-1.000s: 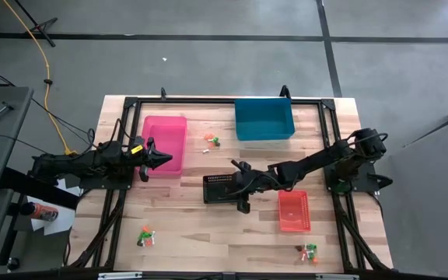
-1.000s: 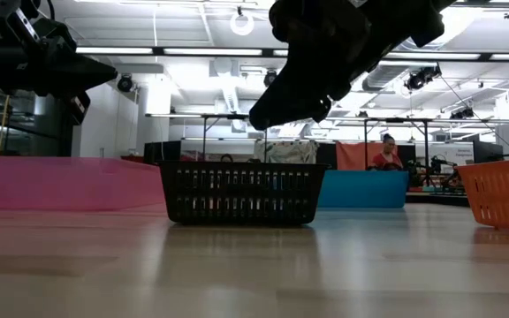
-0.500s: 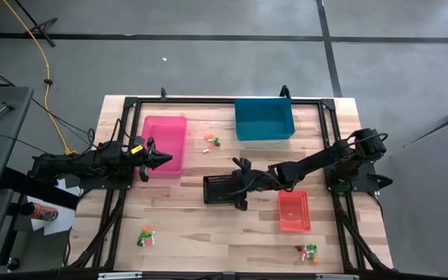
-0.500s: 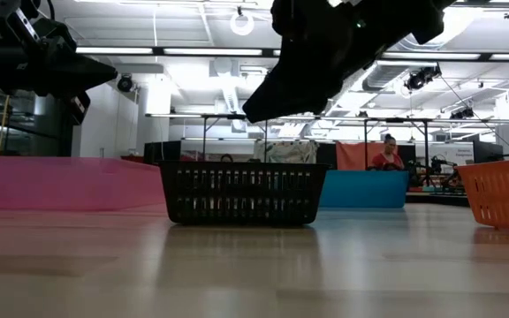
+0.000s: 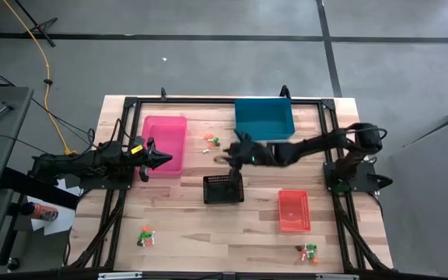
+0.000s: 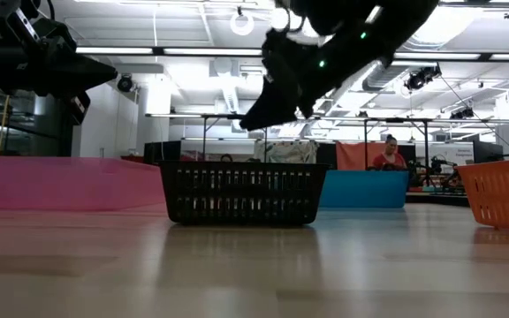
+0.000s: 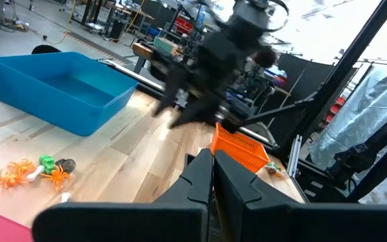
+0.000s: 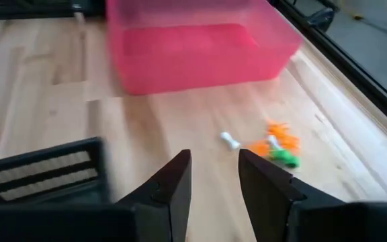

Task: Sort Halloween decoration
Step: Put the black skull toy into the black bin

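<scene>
Pale wooden planks make up the table (image 5: 185,233), framed by dark rails, with grey floor all around. Up top sit a pink bin (image 5: 164,145) left of centre and a blue bin (image 5: 264,118) right of centre; a black basket (image 5: 223,188) stands mid-table and a red basket (image 5: 293,211) lower right.

Halloween decoration lies in three small heaps. One cluster (image 5: 211,141) of orange and green bits sits between the pink and blue bins, with a white piece (image 8: 230,140) just beside it. A second heap (image 5: 146,236) is at the lower left and a third (image 5: 309,252) at the lower right, below the red basket.

From the right edge, the right gripper (image 5: 229,154) reaches across to hang above bare wood just right of the upper cluster, above the black basket in the frame. Its fingers (image 8: 170,181) stand parted with nothing between them.

At the left, the left gripper (image 5: 168,160) hovers over the pink bin, fingers pressed together, empty.
</scene>
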Robot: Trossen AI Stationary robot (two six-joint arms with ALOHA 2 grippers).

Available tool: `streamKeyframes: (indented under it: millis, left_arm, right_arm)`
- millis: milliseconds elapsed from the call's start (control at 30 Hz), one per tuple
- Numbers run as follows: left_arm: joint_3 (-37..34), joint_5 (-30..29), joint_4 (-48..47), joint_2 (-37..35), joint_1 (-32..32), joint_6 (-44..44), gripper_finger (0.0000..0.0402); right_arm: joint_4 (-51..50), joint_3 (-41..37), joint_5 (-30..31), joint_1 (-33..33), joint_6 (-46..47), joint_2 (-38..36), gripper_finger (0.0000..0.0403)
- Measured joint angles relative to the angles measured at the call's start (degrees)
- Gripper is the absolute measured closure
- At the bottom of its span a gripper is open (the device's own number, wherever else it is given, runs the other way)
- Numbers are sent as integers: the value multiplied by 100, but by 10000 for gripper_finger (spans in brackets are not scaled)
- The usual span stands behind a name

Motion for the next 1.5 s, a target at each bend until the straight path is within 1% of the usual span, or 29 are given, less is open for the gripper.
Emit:
streamKeyframes:
  millis: [133,200,300,367,567,700,800,867,900,1000,1100,1167,1333,1433,1500]
  left_arm:
    - [0,-2,2,0,1,2,398]
    - [0,-111,26,2,0,2,398]
    - [0,-180,52,0,2,0,398]
    - [0,-180,52,0,0,0,398]
    - [0,-199,61,0,2,2,398]
    - [-2,-566,275,0,2,-1,398]
    - [-7,-805,774,18,2,5,398]
    - [6,-788,1298,121,0,364,398]
    - [48,-762,1384,181,2,602,398]
    - [359,-844,1291,501,15,1173,398]
    - [660,-1026,878,1006,87,1429,397]
    - [793,-1061,819,1461,141,1552,388]
    - [885,-1159,877,2558,317,1787,340]
    - [887,-1157,1189,2998,356,1870,304]
    - [887,-1049,1414,3192,356,1972,282]
  right_arm:
    - [0,0,-711,-656,39,0,284]
    - [5,0,-1061,-916,67,0,284]
    - [155,0,-1488,-1143,79,0,284]
    - [327,0,-1663,-1191,47,0,284]
    - [621,0,-1843,-1119,-216,0,284]
    - [609,0,-1844,-997,-214,0,284]
    - [611,0,-1844,-876,-217,0,284]
    - [639,0,-1844,-794,-217,0,284]
    - [666,0,-1844,-760,-219,0,284]
    - [722,0,-1847,-688,-219,0,284]
    - [727,0,-1844,-667,-219,2,284]
    - [756,0,-1844,-667,-217,2,284]
    - [945,0,-1844,-667,-88,2,284]
    - [953,0,-1844,-667,-116,2,284]
    - [953,0,-1844,-667,-116,2,284]
